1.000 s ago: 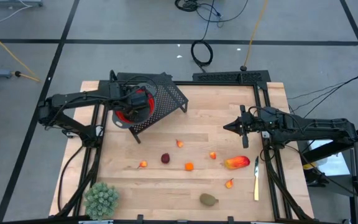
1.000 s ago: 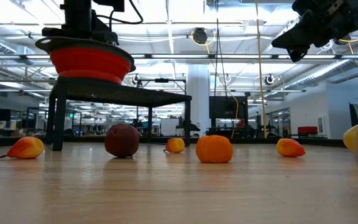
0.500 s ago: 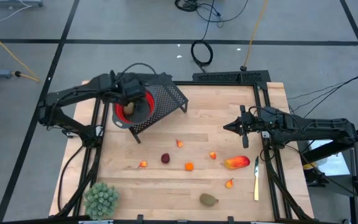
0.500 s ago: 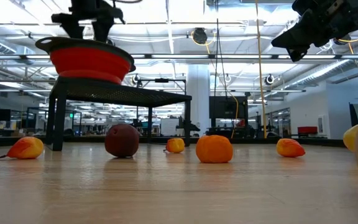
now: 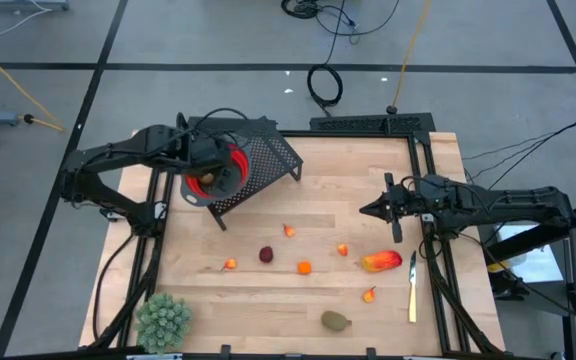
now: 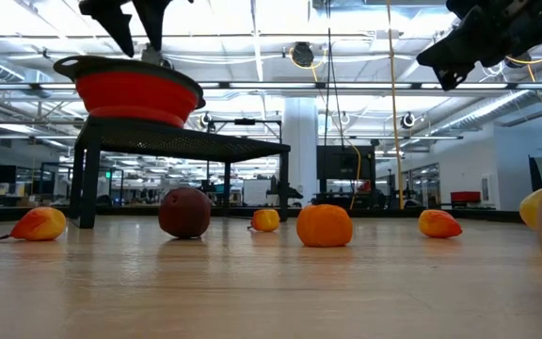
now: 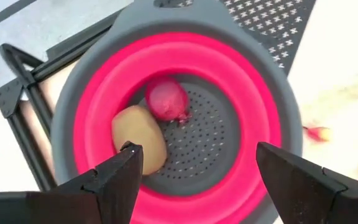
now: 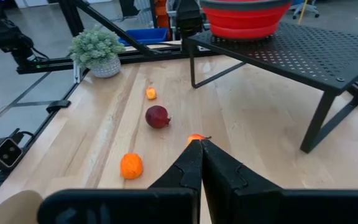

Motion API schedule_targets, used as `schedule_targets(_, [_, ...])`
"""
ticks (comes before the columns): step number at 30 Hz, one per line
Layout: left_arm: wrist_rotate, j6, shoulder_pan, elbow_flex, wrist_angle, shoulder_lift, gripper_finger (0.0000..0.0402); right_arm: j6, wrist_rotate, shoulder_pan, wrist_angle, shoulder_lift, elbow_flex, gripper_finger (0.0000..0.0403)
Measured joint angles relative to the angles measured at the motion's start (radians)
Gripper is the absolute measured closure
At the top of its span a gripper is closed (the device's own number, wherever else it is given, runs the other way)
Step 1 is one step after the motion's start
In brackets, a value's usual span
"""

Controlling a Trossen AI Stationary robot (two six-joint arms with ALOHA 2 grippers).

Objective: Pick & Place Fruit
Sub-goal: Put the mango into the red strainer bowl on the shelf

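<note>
We are looking from the near edge of the desk [image 5: 268,300] to the far edge. Nearest to us, a brownish-green fruit [image 5: 335,320] is lying beside the yellow knife [image 5: 413,290], and the spiky green plant [image 5: 163,320] is sitting in the near corner. That plant is not fruit, so it is staying put.

A little farther in, more fruit is waiting on the wood: a long red and yellow piece [image 5: 381,262], a round orange one [image 5: 304,267], a dark red ball [image 5: 266,254] and some tiny orange bits [image 5: 229,264]. We are thinking most of the job is not done yet.

Over these, the right tool [image 5: 367,207] is hanging in the air. Its fingers are pressed tight together and it is holding nothing.

Farthest back, a red bowl [image 7: 185,56] is sitting on a black rack [image 5: 273,155]. Two pieces are lying inside it, a dark red ball [image 7: 166,99] and a brownish oval [image 7: 139,138]. So we are counting two in, and seven or so waiting.

The left tool [image 7: 194,171] is hanging above the bowl with its fingers wide apart and empty.
</note>
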Motion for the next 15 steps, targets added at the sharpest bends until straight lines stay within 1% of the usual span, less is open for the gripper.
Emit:
schedule_targets(2, [-0.001, 0.000, -0.013, 0.000, 0.010, -0.013, 0.0096, 0.000, 0.000, 0.011, 0.000, 0.000, 0.000, 0.0403])
schedule_targets(5, [-0.031, 0.034, -0.044, 0.000, 0.039, -0.039, 0.0097, -0.005, 0.000, 0.028, 0.000, 0.000, 0.000, 0.0403])
schedule_targets(8, [-0.079, 0.081, -0.087, 0.000, 0.132, -0.070, 0.0104, -0.025, 0.000, 0.048, -0.001, 0.000, 0.000, 0.0403])
schedule_targets(12, [-0.125, 0.162, -0.160, 0.000, 0.239, -0.133, 0.0127, -0.047, 0.000, 0.084, -0.003, 0.000, 0.000, 0.0403])
schedule_targets(15, [-0.172, 0.191, -0.223, 0.000, 0.285, -0.164, 0.0149, -0.055, 0.000, 0.114, -0.006, 0.000, 0.000, 0.0403])
